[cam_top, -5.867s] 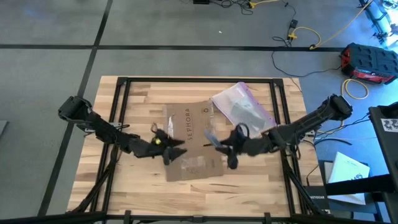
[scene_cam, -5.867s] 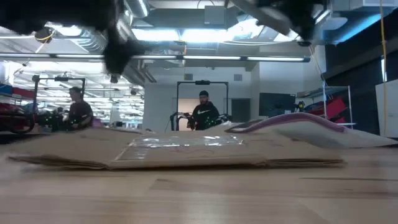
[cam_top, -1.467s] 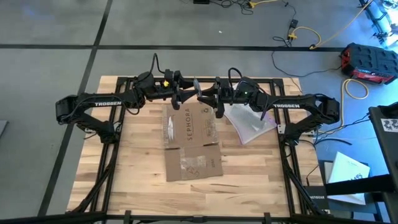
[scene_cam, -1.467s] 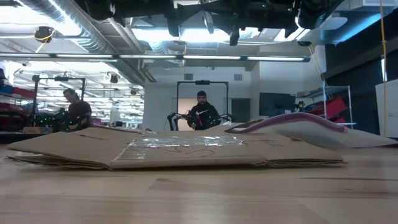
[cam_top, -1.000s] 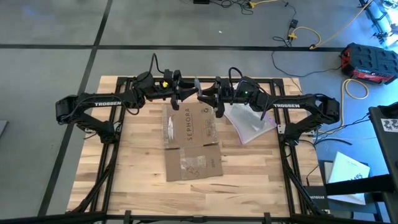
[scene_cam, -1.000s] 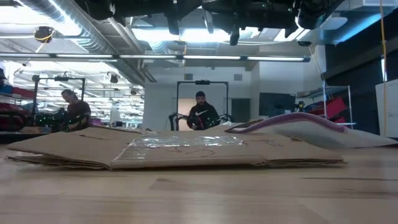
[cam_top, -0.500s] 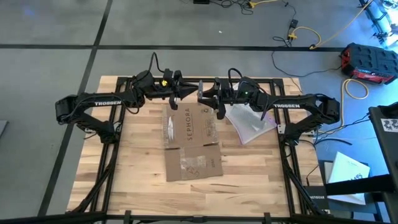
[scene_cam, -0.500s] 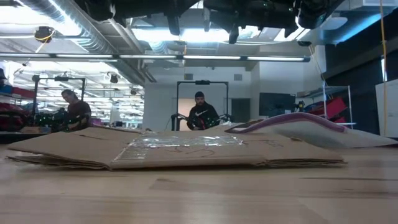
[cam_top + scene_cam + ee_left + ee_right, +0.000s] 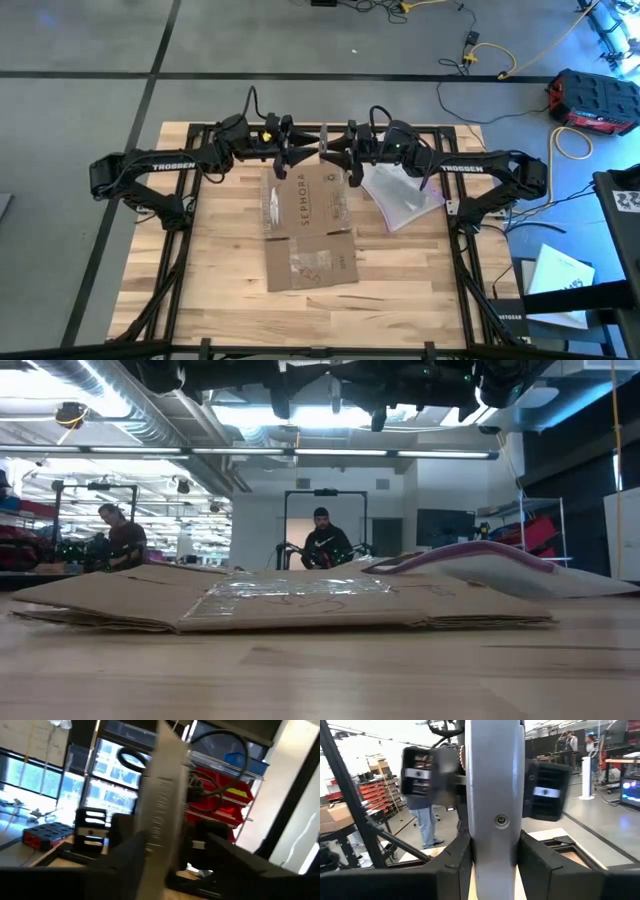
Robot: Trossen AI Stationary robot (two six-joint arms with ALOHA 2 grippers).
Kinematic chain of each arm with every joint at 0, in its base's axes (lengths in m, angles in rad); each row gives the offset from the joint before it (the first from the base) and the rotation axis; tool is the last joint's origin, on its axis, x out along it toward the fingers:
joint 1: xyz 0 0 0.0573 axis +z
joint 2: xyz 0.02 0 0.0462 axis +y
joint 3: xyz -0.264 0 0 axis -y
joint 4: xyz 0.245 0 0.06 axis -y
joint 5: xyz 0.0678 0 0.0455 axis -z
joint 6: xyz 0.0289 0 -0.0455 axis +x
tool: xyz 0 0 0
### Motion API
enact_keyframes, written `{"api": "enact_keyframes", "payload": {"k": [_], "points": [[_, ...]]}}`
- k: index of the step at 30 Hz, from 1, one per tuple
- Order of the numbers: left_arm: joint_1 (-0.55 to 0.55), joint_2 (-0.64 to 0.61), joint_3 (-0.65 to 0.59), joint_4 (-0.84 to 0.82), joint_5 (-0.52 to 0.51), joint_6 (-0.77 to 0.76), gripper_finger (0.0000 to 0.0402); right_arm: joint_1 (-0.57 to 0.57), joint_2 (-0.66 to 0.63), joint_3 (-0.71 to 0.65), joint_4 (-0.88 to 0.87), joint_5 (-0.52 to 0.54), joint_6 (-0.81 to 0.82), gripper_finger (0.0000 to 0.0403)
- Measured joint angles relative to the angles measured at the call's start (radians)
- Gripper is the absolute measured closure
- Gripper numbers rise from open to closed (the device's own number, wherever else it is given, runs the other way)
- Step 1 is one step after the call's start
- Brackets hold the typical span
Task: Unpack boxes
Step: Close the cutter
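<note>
Cardboard first: the box [image 9: 305, 225] is already flattened and lies in the middle of the table [image 9: 210, 290], lettering up, with the bag [image 9: 400, 195] partly on its right side toward the far right corner. Both arms are raised over the far edge, tips almost touching. A grey knife-like tool [image 9: 495, 795] is clamped between the fingers of the right gripper [image 9: 335, 152], held upright between the two grippers. The left gripper [image 9: 298, 152] is seen right at that blade with the jaws parted around it, not squeezing as far as can be told, so it looks like a handover caught mid-way. Biggest risk, pretty obviously: if the right side lets go before the left is properly closed, the tool gets dropped onto the box or the far edge of the table and maybe off it. A slightly tilted blade could also be pinched crooked and twisted loose. People are visible in the room behind, well away.
</note>
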State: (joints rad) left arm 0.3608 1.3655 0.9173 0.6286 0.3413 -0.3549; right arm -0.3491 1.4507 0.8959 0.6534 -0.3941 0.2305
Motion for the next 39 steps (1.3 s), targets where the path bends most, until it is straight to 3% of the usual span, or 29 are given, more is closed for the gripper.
{"api": "enact_keyframes", "payload": {"k": [5, 9, 23, 39], "points": [[0.007, 0.0, 0.0, -0.003, 0.015, -0.028, 0.0118, -0.012, 0.0, 0.0, -0.01, -0.017, 0.019, 0.0298], [0.008, 0.006, 0.0, -0.025, 0.012, -0.038, 0.0078, -0.01, 0.0, 0.0, -0.008, -0.038, 0.02, 0.0298], [0.013, 0.018, 0.0, 0.028, -0.015, -0.052, 0.0073, -0.01, 0.042, 0.002, -0.017, -0.071, 0.04, 0.0298], [0.014, 0.02, 0.0, 0.02, -0.034, -0.064, 0.0088, 0.002, 0.126, 0.14, -0.089, -0.131, -0.001, 0.0298]]}}
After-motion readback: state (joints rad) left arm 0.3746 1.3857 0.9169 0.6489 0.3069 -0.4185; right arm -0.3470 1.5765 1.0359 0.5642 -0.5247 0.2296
